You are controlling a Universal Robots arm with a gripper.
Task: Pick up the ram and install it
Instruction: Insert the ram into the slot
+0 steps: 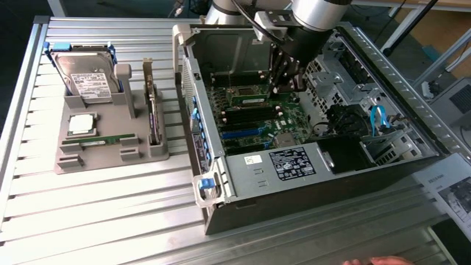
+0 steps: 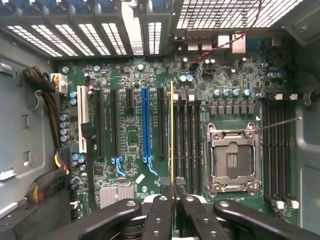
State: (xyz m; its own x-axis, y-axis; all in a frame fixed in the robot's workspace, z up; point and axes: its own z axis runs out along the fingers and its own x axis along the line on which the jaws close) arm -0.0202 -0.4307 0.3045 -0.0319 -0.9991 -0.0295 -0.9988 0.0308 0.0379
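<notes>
**A:** On the slatted metal table [image 1: 110,210], what stands?

**B:** At the exterior view's left, a grey holder [image 1: 96,160] carries a hard drive [image 1: 87,77] propped at its far end. A square processor chip [image 1: 81,123] lies flat in the middle, and an expansion card [image 1: 153,116] stands on edge along one side. An open computer case [image 1: 243,171] stands at the middle and right, its motherboard [image 1: 250,124] exposed.

**A:** And the room around it?

**B:** Little of it: metal frame legs and a tan floor at the upper right of the frame, and a person's fingertips [image 1: 372,260] at the bottom edge.

**A:** Where is the arm [image 1: 316,14]?

**B:** It reaches in from the top edge, and the gripper [image 1: 287,83] is inside the case, over the motherboard.

**A:** How do the jaws stand?

**B:** Pressed in on the ram [image 2: 171,135]. In the wrist view the black fingers [image 2: 161,210] pinch it between them, and it shows edge-on as a thin yellowish line.

**A:** Where is it over the board?

**B:** It runs parallel to the black memory slots [image 2: 187,145] and just beside the nearest one, on the side away from the empty processor socket [image 2: 232,160]. Whether it touches the board, I cannot tell.
</notes>
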